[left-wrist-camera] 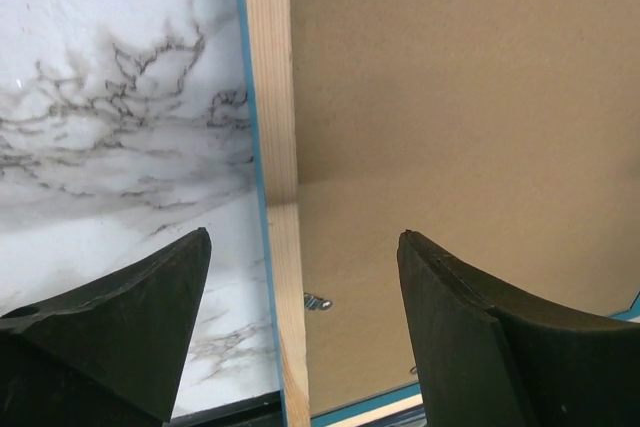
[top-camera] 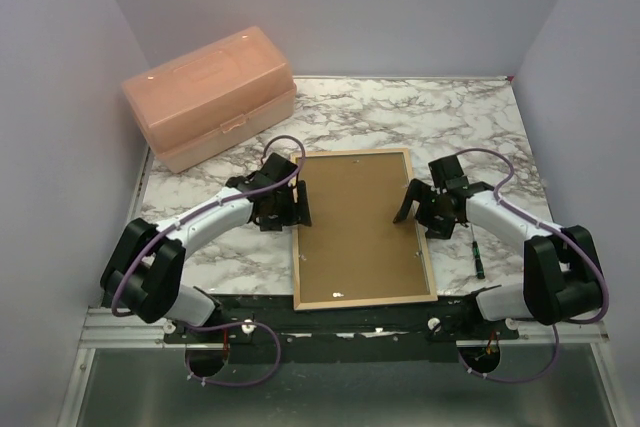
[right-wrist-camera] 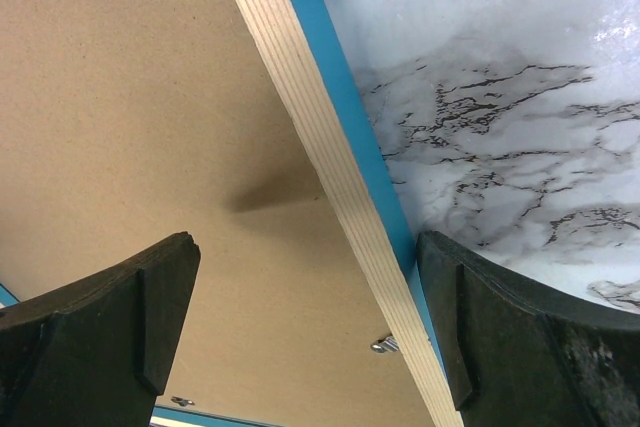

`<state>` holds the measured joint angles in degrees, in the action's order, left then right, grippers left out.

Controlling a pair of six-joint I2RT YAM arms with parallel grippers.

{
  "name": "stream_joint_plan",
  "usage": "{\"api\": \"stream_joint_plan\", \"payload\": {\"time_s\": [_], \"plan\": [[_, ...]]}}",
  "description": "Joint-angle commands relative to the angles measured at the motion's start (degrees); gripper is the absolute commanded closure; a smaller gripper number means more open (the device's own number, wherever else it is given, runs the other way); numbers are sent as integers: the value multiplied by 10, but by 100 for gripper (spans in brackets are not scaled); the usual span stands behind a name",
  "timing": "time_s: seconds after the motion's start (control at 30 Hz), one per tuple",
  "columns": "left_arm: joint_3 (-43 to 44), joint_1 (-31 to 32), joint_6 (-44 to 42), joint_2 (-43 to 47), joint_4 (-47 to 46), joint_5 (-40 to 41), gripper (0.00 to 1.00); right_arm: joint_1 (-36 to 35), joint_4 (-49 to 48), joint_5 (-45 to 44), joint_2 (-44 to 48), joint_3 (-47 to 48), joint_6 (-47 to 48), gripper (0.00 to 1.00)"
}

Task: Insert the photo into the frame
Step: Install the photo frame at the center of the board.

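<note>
1. While the frame (top-camera: 365, 301) lies flat on the marble table (top-camera: 480, 137) between the arms, pale wood side up, a brown backing board (top-camera: 360, 227) fills its opening. We cannot see the photo anywhere; we judge it is probably beneath that board.
2. Our left gripper (left-wrist-camera: 305, 237) hangs spread over the frame's left rail, one finger above marble and one above the board, pinching nothing.
3. Our right gripper (right-wrist-camera: 307, 239) is likewise spread wide astride the right rail and holds nothing.
4. We read the step as taking the frame by both long rails, perhaps to turn it blue face up.
5. To do it well, we should lower both grippers evenly, centre each rail between the fingers, and close together so the frame does not skew.
6. A small metal clip (left-wrist-camera: 317, 301) sits by the left rail; whether it locks the board we cannot tell, so we should lift level and slowly.
</note>
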<state>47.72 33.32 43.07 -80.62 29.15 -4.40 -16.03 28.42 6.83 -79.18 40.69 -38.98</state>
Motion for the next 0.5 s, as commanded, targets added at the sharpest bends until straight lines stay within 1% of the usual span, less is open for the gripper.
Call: {"api": "stream_joint_plan", "payload": {"time_s": [0.0,0.1,0.2,0.33,0.47], "plan": [[60,-2,-20,-44,29,40,24,1,-11,21,-5,-28,-3,1],[96,-3,-26,-81,38,69,25,1,-9,20,-7,-28,0,1],[116,-2,-31,-116,38,70,27,1,-10,39,-5,-32,-1,1],[108,0,-23,-135,22,48,28,1,-16,81,9,-48,1,1],[84,12,-13,-126,2,20,28,0,7,116,31,-55,10,1]]}}
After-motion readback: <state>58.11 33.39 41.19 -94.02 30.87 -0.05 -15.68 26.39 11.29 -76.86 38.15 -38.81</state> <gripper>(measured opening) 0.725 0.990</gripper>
